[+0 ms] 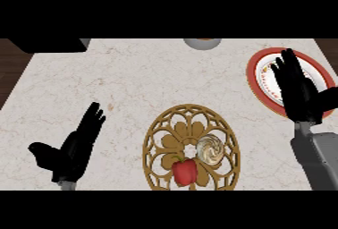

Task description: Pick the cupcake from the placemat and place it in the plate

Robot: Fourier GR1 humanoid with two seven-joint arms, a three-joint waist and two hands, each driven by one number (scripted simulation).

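Observation:
The cupcake [211, 149], with swirled cream-and-brown frosting, sits on the round golden openwork placemat [160, 132] at the lower middle. A red bell pepper [185, 171] lies beside it on the mat's near part. The red-rimmed white plate [256, 83] is at the right. My right hand [297, 87] hovers over the plate with straight fingers, holding nothing and hiding much of the plate. My left hand [74, 145] rests open at the lower left, fingers up, well left of the placemat.
A grey bowl [202, 43] is cut off by the view's top edge. A dark object [49, 44] sits at the far left corner. Dark wood floor shows past the marble counter's left and right edges.

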